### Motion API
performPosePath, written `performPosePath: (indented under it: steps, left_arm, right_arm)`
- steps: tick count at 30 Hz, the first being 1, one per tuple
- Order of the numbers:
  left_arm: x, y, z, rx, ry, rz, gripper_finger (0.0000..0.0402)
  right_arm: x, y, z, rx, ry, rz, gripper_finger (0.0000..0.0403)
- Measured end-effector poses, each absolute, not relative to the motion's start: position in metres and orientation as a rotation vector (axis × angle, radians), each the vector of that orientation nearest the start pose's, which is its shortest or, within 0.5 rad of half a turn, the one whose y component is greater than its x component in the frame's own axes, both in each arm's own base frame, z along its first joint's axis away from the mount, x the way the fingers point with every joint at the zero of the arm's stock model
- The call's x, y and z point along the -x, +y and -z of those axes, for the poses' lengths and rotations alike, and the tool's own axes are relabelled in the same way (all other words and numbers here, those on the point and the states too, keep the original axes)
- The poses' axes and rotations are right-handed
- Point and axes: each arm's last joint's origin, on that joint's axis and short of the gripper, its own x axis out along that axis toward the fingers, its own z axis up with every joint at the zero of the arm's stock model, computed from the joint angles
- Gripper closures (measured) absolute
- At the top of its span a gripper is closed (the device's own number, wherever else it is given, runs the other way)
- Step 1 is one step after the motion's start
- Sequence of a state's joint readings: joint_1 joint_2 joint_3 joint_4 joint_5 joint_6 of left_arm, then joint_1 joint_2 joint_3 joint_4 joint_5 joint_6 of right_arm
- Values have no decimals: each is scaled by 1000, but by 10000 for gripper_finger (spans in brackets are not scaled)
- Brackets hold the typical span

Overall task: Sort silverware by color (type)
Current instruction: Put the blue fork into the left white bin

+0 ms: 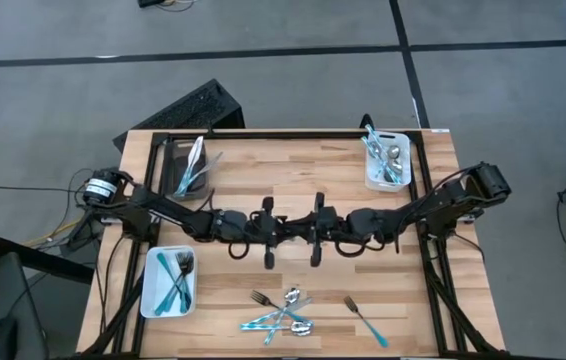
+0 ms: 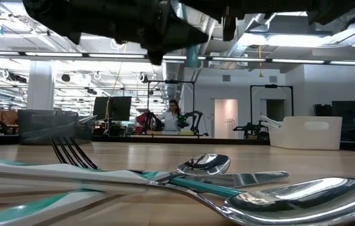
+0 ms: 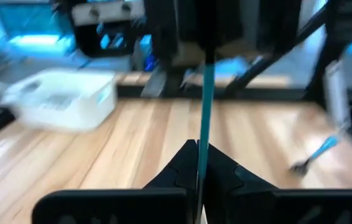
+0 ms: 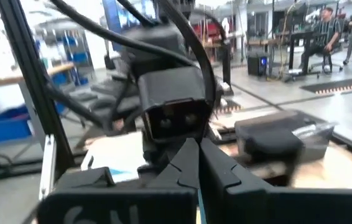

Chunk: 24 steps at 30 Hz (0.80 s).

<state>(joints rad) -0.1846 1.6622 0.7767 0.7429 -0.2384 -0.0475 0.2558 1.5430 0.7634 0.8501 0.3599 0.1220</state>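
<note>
My two grippers meet tip to tip above the middle of the table. A teal-handled piece of silverware (image 3: pixel 204 106), seen edge-on as a thin teal strip, spans between them; its kind cannot be told. My left gripper (image 3: pixel 198 163) is shut on its near end. My right gripper (image 4: pixel 195 163) faces it, shut, and the strip's other end runs into it. In the high view the left gripper (image 1: pixel 285 229) and right gripper (image 1: pixel 304 230) nearly touch. More silverware (image 1: pixel 283 312) lies loose near the front edge. My left gripper pinches the teal handle (image 3: pixel 201 146) between its two fingers. The fingers come level from the table's left and lie along the piece. The piece is held clear of the table, roughly level. My right gripper is shut on the same piece's other end (image 3: pixel 208 62), coming level from the table's right. Its own fingers hide the contact; only a sliver of teal (image 4: pixel 199 202) shows between them.
A white bin (image 1: pixel 387 182) at the far right, a dark bin (image 1: pixel 168 168) at the far left and a white bin (image 1: pixel 153 300) at the near left hold silverware. A teal fork (image 1: pixel 365 320) lies apart from the pile. A person works at another robot far behind the table.
</note>
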Motion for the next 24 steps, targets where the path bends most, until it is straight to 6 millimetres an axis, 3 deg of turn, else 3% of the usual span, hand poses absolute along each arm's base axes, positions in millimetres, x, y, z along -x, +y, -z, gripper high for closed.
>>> performPosePath:
  steps: [3, 7, 13, 18, 20, 24]
  left_arm:
    - [-320, -69, -205, 9, 258, -150, 397]
    - [-271, -92, -216, 120, 478, -318, 399]
    - [-178, -121, -229, 566, 696, -436, 400]
    - [-103, -150, -229, 906, 749, -521, 401]
    - [-88, -156, -228, 904, 724, -485, 401]
    - [-80, -165, -228, 903, 808, -424, 401]
  right_arm:
    - [-314, 72, -243, -135, -35, 104, 351]
    - [-313, 68, -241, -126, 15, 125, 295]
    - [-314, 59, -240, -176, 27, 158, 234]
    - [-313, 58, -225, -247, 161, 180, 223]
    - [-311, 61, -220, -238, 219, 179, 223]
    - [-310, 61, -217, -228, 246, 195, 227]
